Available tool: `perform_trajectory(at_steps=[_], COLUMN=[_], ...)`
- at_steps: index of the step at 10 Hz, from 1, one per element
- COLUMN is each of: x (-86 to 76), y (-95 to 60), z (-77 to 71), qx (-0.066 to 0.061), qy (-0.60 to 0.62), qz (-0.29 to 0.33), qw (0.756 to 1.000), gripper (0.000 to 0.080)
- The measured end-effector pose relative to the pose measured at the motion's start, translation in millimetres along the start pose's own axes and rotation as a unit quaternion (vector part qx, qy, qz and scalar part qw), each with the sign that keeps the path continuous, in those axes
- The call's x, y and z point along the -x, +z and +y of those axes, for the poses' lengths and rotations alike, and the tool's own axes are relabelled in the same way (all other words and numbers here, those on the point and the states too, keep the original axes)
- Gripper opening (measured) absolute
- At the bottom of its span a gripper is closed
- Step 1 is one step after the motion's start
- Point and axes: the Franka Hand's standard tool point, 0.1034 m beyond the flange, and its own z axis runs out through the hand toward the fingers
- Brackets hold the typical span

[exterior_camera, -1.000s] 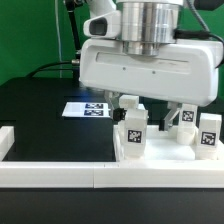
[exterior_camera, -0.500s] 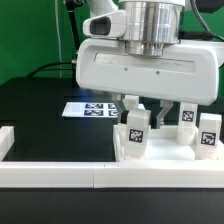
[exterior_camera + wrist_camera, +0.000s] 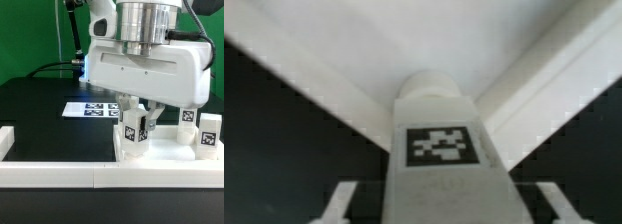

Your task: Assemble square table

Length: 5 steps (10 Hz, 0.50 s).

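Fingers [image 3: 136,112] straddle a white leg [image 3: 134,132], one on each side of it, and appear closed against its flanks; the wrist view shows both fingertips [image 3: 349,203] at the sides of the leg [image 3: 441,140] with dark space visible between, so they are grasping the leg. The leg stands upright, its black-and-white tag facing the exterior camera, at the near edge of the bench [image 3: 40,115] just behind the long white rail [image 3: 60,173].

A second ago the fingers stood wide apart with clear space on either side of the leg; since then they have narrowed onto it. The arm's white body has also turned a little, and the leg now leans very slightly rather than sitting square.

The arm [image 3: 150,70] hangs directly above the leg, wrist pointing straight down, its broad white housing filling the upper middle of the exterior view.

Two more legs stand on the exterior view's right: one [image 3: 186,121] partly hidden behind the arm, another [image 3: 209,133] near the frame edge, both upright and apart from the grasped one. The marker board [image 3: 92,108] lies flat farther back on the black bench. In the wrist view, white rimmed surfaces [image 3: 331,50] lie beyond the leg; whether these are the tabletop I cannot tell.
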Motion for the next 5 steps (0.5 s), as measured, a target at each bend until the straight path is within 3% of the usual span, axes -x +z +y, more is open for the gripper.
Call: perform_trajectory(at_steps=[2, 5], x=[-1.8, -2.2], y=[0.4, 0.7], z=[6.0, 7.3], qx=[-0.041, -0.043], qy=[0.193, 0.291], qz=[-0.021, -0.044], qw=[0.98, 0.955], gripper=[0.029, 0.029])
